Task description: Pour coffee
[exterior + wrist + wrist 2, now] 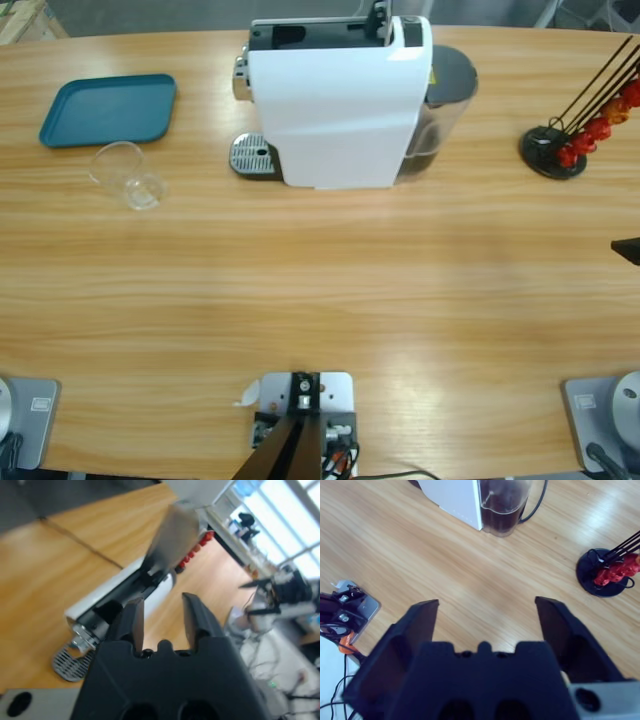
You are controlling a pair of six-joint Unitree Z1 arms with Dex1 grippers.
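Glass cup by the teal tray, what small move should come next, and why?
Probably ease the left gripper, whose jaws stand open, toward the glass cup. The cup sits on the table beside the teal tray, well apart from the coffee machine. The machine's drip grate is bare and no coffee shows, so the cup likely has to go onto the grate first.

Table — machine, tray, glass.

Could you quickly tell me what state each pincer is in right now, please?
Left pincer: open, holding nothing.
Right pincer: wide open, holding nothing.
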